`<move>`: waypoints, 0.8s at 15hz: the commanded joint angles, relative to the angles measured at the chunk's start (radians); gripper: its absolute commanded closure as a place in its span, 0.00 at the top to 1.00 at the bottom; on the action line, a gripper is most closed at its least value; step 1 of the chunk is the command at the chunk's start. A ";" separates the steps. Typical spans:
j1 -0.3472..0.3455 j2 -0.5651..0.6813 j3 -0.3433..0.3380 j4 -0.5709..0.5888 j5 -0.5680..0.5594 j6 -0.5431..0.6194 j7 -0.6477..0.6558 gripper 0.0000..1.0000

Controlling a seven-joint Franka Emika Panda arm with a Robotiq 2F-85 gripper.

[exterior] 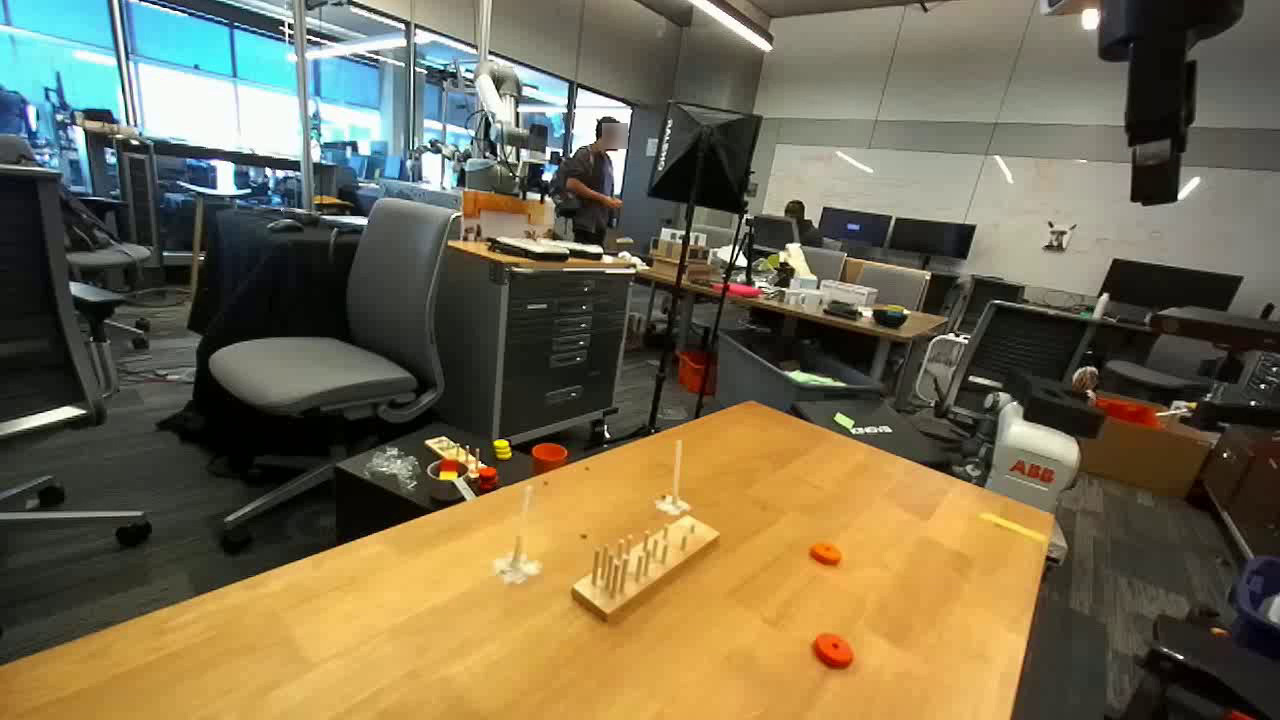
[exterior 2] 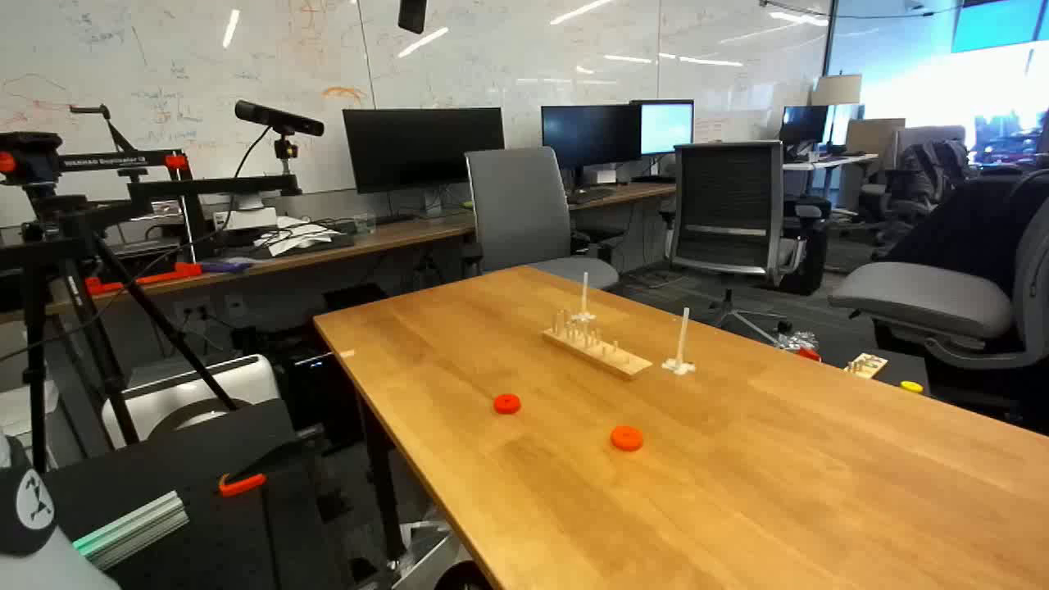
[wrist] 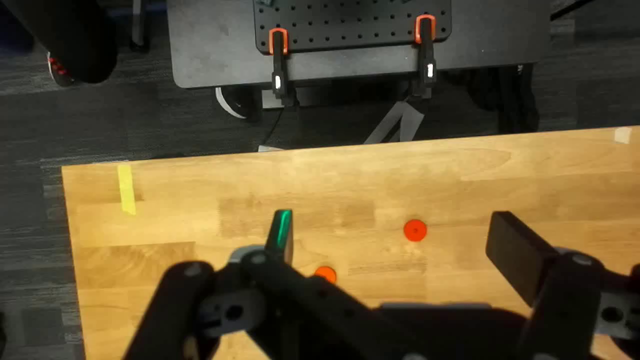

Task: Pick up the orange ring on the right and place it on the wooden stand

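The gripper (wrist: 392, 241), spread wide and holding nothing, hangs high over the table (wrist: 170, 210). In an exterior view a nearer ring (exterior: 830, 656) and a farther ring (exterior: 826, 557) rest there, apart from the wooden stand (exterior: 655, 578); which is "right" I cannot tell. Their likeness could cause a wrong pick, poor centring a tilted landing

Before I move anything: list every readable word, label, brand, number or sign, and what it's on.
"ABB" on white machine.
"Duplicator" on black frame bar; lettering beside it blurred.
Softbox: lettering too blurred.
Flat black item: lettering too blurred.
Whiteboard: handwriting too faint.
Round white emblem: no letters legible.
Wrist view: none readable.
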 commanded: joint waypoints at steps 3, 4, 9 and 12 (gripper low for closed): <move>0.003 0.012 -0.007 0.010 0.005 -0.002 0.012 1.00; 0.001 0.022 -0.006 0.017 0.002 -0.017 0.017 1.00; 0.006 0.023 -0.006 -0.001 -0.008 0.011 0.004 1.00; -0.004 0.099 -0.013 0.048 0.029 0.070 0.048 1.00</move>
